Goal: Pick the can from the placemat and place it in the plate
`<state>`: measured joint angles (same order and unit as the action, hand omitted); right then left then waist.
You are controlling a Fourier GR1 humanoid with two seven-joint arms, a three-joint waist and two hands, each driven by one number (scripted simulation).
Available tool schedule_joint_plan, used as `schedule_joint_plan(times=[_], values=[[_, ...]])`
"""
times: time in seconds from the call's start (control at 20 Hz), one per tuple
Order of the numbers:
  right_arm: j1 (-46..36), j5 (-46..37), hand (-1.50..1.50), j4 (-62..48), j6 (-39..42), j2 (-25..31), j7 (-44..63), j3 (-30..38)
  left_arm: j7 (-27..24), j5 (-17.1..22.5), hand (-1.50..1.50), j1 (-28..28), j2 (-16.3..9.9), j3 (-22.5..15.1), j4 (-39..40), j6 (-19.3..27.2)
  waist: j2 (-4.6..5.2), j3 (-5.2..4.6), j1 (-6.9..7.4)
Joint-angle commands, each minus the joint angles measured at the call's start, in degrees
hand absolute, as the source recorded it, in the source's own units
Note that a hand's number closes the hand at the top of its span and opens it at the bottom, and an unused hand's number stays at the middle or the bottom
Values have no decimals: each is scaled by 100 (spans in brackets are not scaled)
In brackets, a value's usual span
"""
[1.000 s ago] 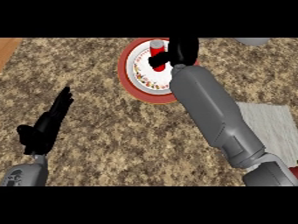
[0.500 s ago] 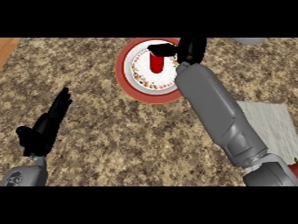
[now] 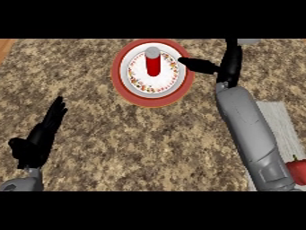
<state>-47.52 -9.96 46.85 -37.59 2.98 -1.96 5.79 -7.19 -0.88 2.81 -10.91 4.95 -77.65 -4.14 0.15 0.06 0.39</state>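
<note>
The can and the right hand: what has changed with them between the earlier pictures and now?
The right hand has let go of the can and moved off to the right of the plate, its fingers now open. The can, held over the plate a second ago, now stands upright in the plate's middle, free of the hand. The left hand rests open at the lower left as before, and the plate has not moved.
</note>
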Motion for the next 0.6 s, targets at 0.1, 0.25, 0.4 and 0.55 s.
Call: schedule_joint_plan(times=[0.1,0.25,0.4,0.55], values=[[1249,592,-150,1004,1285,659,-715,169,236,146,0,-150,-49,90,-291,-99,-41,-2,-87],[1233,567,-150,516,1510,703,-1111,177,100,-208,0,-121,211,-141,-201,205,-12,-4,-10],[1687,656,-150,1049,1690,722,-1216,147,216,-17,0,17,-1,46,-231,-91,-17,-5,-27],[1517,618,-150,592,2020,1078,-1200,250,-270,-53,0,175,19,169,419,-104,-5,-6,-20]])
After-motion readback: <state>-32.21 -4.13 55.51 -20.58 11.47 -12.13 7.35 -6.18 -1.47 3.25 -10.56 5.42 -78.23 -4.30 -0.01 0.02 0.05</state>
